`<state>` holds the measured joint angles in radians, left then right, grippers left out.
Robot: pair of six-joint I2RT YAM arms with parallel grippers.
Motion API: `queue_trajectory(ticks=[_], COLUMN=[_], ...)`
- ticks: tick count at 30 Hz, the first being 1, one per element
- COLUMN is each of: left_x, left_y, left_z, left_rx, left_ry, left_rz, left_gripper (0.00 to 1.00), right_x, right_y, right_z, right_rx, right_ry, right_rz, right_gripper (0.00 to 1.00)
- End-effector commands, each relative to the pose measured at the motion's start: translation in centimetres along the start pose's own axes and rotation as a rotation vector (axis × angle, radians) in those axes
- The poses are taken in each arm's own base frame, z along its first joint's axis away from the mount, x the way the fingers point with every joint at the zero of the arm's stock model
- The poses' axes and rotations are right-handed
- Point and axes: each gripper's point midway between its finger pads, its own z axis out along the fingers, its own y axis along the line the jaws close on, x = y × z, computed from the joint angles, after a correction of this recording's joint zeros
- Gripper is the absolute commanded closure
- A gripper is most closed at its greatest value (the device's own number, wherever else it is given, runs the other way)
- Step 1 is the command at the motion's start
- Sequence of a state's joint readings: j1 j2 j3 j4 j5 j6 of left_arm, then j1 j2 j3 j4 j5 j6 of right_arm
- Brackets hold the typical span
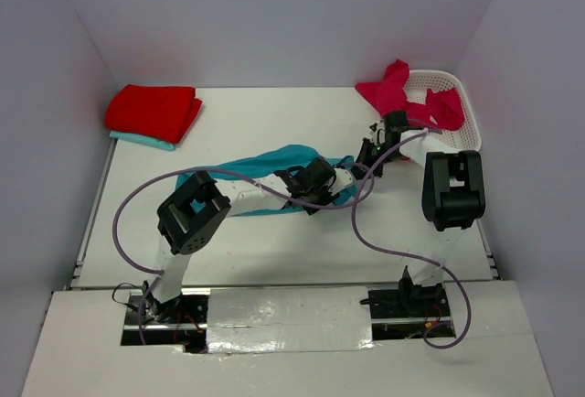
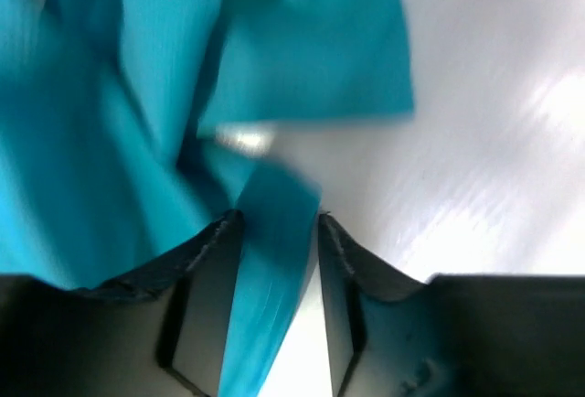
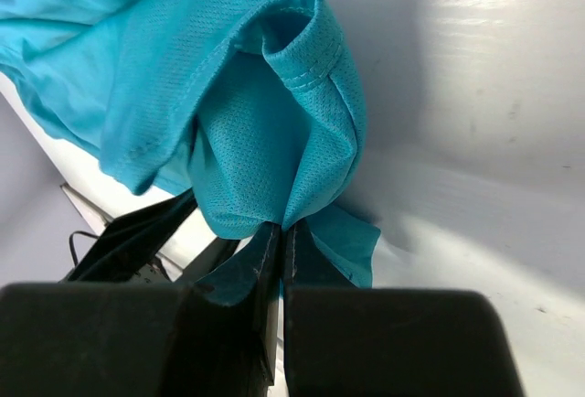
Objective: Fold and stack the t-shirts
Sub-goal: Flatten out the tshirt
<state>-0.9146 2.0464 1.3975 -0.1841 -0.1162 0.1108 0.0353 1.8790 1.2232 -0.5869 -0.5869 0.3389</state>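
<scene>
The teal t-shirt lies crumpled in a long band across the middle of the white table, one end lifted between the two arms. The right gripper has its jaws closed tight on a pinch of mesh cloth just below a hemmed opening, probably a sleeve. The left gripper has its jaws about half apart with a strip of the same shirt running between them; whether they press it I cannot tell. The step in hand looks like spreading this shirt flat before folding. To do it well, the left jaws should close firmly on an edge rather than a loose fold. The two arms should then draw apart evenly, keeping the cloth low so it lays out without twisting. At the far right corner a white mesh basket holds unfolded magenta and red shirts, one spilling over its left rim. At the far left sits a folded red shirt on a folded teal one.
</scene>
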Motion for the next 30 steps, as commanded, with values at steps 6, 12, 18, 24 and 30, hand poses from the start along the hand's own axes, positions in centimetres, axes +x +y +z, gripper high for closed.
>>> queue_trajectory(ticks=[6,12,18,24,30], left_x=[5.3,3.8,3.6,-4.3,-14.8], left_y=[-2.0,-2.6,-3.2,5.7,24.2], left_z=[-0.6,0.5,2.0,-6.3,-28.0], left_rx=[0.099,0.132,0.153,0.128,-0.149], left_ry=[0.163,0.098,0.086,-0.073,-0.482], left_rz=[-0.004,-0.019,-0.060,-0.081,-0.116], left_gripper=[0.59,0.57,0.96,1.00,1.00], right_x=[-1.8,-1.5,-1.3,-7.0,-16.3], right_y=[1.7,1.6,1.5,5.0,15.4], right_z=[-2.4,-2.3,-2.0,-5.8,-16.6], right_rx=[-0.033,-0.035,-0.044,-0.119,-0.315], right_ry=[-0.074,-0.065,-0.057,-0.152,-0.354], right_rz=[-0.054,-0.046,-0.037,-0.048,-0.115], right_gripper=[1.00,1.00,1.00,1.00,1.00])
